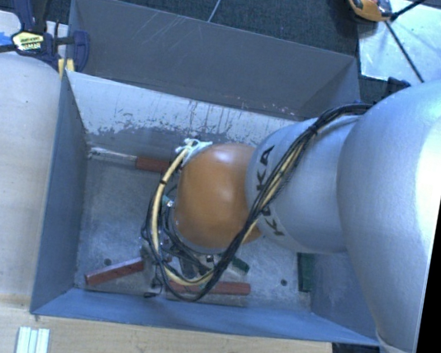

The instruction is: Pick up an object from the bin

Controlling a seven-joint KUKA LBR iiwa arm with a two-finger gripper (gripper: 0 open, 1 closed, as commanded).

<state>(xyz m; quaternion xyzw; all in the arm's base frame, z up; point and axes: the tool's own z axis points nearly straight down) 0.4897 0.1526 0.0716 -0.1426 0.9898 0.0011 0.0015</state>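
Gripper [154, 284], low by the front wall of the bin [64, 187], just beside a flat reddish-brown stick [114, 273]; whether it is open or closed cannot be told. Advisable: centre across the stick's width, lift straight.

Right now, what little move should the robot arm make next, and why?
Probably ease straight down slightly: the gripper hangs near the front wall of the bin, between the left reddish-brown strip and the right reddish-brown strip, and both seem to lie flat on the floor.
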